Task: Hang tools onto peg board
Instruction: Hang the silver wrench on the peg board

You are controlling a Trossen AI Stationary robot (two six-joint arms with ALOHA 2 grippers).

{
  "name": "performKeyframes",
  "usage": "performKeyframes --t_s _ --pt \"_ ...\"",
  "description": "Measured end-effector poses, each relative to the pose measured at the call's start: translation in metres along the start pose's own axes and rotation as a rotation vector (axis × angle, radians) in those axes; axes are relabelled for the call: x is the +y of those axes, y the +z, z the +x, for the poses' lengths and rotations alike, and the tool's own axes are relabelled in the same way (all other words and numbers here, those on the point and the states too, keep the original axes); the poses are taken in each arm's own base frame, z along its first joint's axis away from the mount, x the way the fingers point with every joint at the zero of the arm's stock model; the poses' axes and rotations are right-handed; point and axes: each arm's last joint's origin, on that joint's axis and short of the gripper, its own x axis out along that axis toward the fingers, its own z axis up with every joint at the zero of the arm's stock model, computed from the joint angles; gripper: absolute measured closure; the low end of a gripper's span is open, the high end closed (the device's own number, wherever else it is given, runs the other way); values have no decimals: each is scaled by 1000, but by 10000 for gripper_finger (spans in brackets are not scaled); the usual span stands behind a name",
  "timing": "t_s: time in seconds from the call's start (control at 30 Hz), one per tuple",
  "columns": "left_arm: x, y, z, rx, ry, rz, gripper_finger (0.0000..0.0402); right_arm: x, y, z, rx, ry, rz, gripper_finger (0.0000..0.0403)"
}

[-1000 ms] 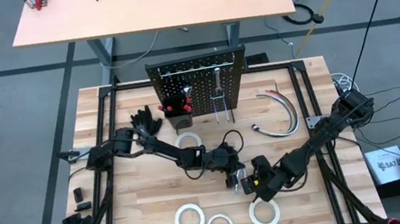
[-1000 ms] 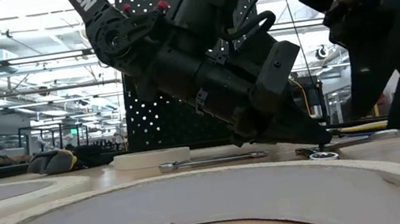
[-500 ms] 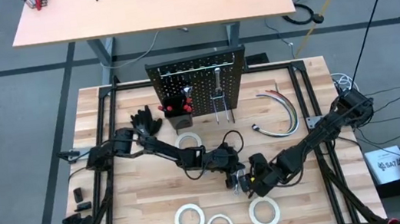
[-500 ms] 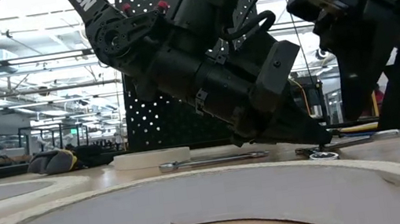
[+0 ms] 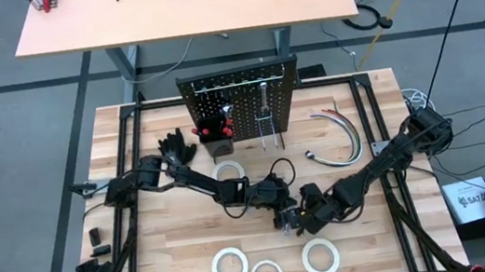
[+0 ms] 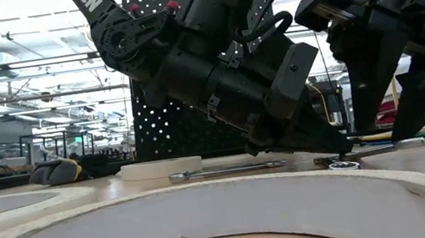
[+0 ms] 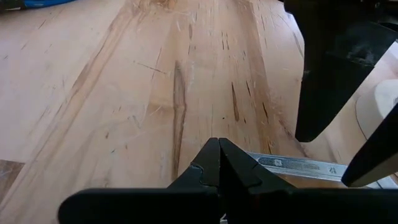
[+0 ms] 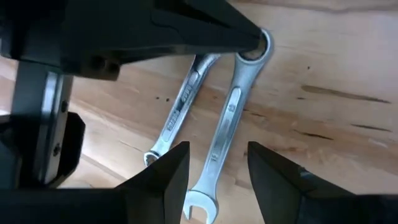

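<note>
Two silver wrenches (image 8: 217,134) lay flat on the counter (image 5: 180,233), side by side and crossing near their ring ends, well in front of the peg board (image 5: 240,103). Left gripper (image 8: 252,43) was shut, its closed tip pressing on the ring end of the nearer wrench, apparently pinning it. Right gripper (image 8: 217,165) hung just above, half spread, fingers (image 8: 168,168) straddling that wrench's shaft near its open-end jaw; nothing held yet.

Judgement: the step was picking up the pinned wrench. To do it well, drop straight down with the shaft centred between the fingers, close only once both tips reach the counter, and keep clear of the second wrench alongside. Left should release before the lift. Tape rolls (image 5: 320,258) waited nearby.
</note>
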Motion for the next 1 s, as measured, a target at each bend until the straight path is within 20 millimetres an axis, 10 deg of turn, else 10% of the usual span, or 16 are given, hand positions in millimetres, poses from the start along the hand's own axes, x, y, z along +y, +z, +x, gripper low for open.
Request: performKeyframes --t_s 0.57,1.0 --pt "1 -1 0 1 0 -1 401 24 -14 27 71 -65 -24 253" --pt "0 -3 -1 14 0 22 402 27 -15 28 -2 -259 -73 385"
